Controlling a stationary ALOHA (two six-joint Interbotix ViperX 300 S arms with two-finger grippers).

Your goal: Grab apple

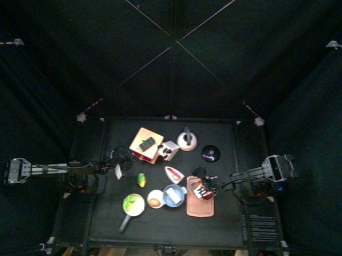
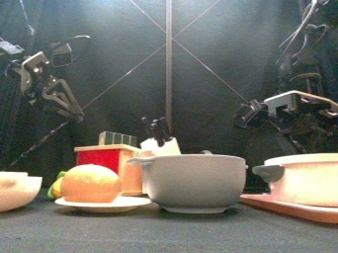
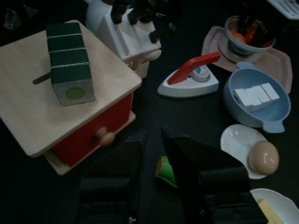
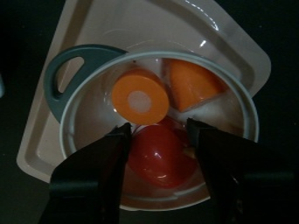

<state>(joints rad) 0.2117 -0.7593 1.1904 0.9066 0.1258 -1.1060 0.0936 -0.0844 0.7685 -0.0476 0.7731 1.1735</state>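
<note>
The red apple [image 4: 156, 154] lies in a grey-handled pot [image 4: 73, 70] with two orange food pieces [image 4: 140, 94], on a pink tray [image 4: 251, 61]. My right gripper [image 4: 159, 168] is open, with one jaw on each side of the apple, low in the pot. In the top view the right gripper [image 1: 206, 185] hangs over the tray [image 1: 201, 207] at the front right. My left gripper [image 3: 167, 171] rests open over the table's left side [image 1: 118, 172], holding nothing.
A wooden box with a red drawer [image 3: 65, 105] holds a green block [image 3: 68, 63]. Near it are a white knife block [image 3: 126, 31], a toy iron [image 3: 191, 76], a blue bowl [image 3: 260, 96] and a dish with an egg [image 3: 264, 157]. A grey bowl [image 2: 195, 181] and the plated egg stand at the front edge.
</note>
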